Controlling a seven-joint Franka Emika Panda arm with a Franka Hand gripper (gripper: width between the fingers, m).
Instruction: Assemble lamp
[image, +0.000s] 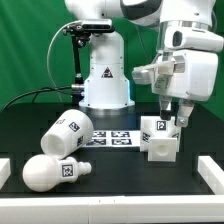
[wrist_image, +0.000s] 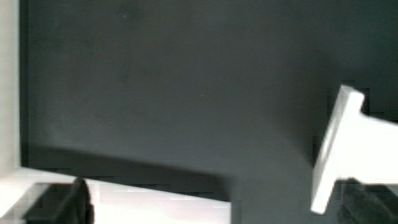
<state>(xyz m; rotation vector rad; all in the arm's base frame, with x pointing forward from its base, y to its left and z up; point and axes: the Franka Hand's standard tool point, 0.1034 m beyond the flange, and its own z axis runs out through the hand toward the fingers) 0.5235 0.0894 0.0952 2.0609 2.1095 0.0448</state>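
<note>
Lamp base sits off to one side of your gripper, close under one fingertip. The shade and bulb lie on their sides well away from it, toward the other end of the marker board.

At the wrist, both dark fingers show, and the blurred white edge is probably the base, off-centre between jaws that stand spread and hold nothing. If you descend like this, a fingertip could land on that edge and shove or tip the base instead of straddling it.
</note>
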